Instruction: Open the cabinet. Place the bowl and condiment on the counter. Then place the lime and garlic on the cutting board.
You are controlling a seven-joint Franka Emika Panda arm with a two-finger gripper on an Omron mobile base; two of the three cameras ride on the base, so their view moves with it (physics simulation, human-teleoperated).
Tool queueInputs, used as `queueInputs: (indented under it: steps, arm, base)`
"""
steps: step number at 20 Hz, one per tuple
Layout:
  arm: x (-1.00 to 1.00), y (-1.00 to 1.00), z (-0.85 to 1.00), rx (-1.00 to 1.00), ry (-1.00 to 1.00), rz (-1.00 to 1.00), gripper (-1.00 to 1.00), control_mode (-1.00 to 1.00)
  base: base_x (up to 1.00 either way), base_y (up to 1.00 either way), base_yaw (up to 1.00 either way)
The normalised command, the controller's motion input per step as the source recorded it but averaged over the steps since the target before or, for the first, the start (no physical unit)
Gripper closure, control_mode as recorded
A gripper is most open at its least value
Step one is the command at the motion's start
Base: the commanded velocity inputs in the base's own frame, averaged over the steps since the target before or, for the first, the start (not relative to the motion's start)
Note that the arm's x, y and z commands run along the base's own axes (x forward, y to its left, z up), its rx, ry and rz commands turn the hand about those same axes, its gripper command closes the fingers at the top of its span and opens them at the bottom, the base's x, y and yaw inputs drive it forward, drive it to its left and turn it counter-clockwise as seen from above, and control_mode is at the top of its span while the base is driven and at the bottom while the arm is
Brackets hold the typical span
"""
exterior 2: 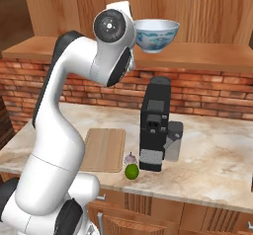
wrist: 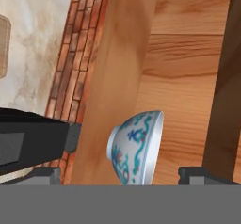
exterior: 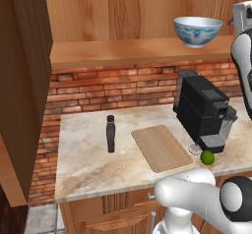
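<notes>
With jaws wide open, I line my gripper (wrist: 120, 173) up on the small white blue-patterned bowl (wrist: 136, 148) on the open brown wood cabinet's shelf (exterior: 123, 51), aiming to straddle its rim squarely before closing.

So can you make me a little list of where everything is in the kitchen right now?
cabinet: open
bowl: on cabinet shelf
gripper: open, fingertips still short of the bowl
condiment: upright on counter, left of the board
cutting board: bare
lime: on counter by coffee machine
garlic: beside lime
</notes>
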Motion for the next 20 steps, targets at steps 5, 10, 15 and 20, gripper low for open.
queueInputs:
  steps: [5, 10, 15, 20]
  arm:
    - [0.28, -0.08, 0.0, -0.02, 0.0, 0.0, -1.0, -1.0]
    - [0.29, -0.07, -0.02, -0.01, 0.0, 0.0, -1.0, -1.0]
    - [0.28, -0.05, -0.04, 0.0, 0.0, 0.0, -1.0, -1.0]
    - [0.25, -0.05, -0.03, 0.0, 0.0, 0.0, -1.0, -1.0]
  base:
    - [0.0, 0.0, 0.0]
    - [0.0, 0.0, 0.0]
    - [0.0, 0.0, 0.0]
    - [0.0, 0.0, 0.0]
